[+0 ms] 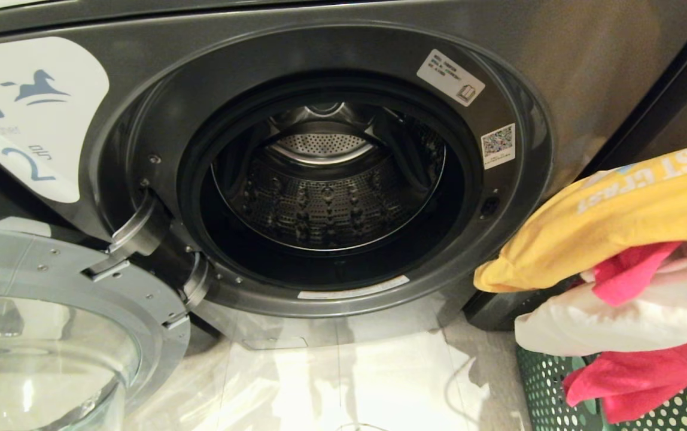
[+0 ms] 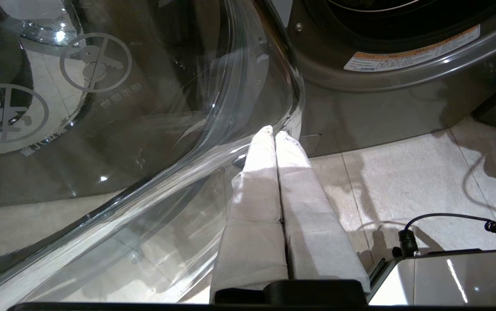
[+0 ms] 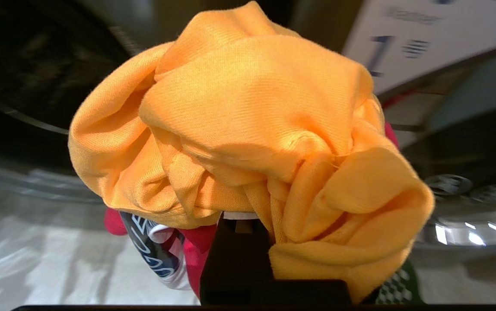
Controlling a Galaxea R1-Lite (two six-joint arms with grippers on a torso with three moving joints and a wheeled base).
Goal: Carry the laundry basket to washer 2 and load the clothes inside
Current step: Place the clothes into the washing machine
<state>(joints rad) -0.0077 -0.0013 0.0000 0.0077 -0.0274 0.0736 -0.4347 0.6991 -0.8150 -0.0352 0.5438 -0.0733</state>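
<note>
i have washer 2 (image 1: 331, 179) straight ahead in the head view, its white label (image 1: 26, 114) with the horse and the numeral 2 at upper left. the glass door (image 1: 50, 335) is swung open to the left and the steel drum (image 1: 325, 185) looks bare inside.

at the right edge of the head view a bundle of the clothes (image 1: 619, 257) hangs above the laundry basket (image 1: 559, 389), which sits on the tiled floor (image 1: 349, 383) just right of the washer. a yellow-orange garment (image 1: 613, 221) is on top, pink-red cloth (image 1: 637, 377) and white cloth (image 1: 607, 323) droop below it.

my right wrist view is filled by that yellow-orange garment (image 3: 248, 129), bunched over the right gripper (image 3: 235, 233); its fingers are clenched on the clothes, mostly buried in fabric.

the left gripper (image 2: 274, 134) sits low by the open door's glass (image 2: 122, 129), its white-wrapped fingers (image 2: 259, 172) pressed together, holding nothing.
</note>
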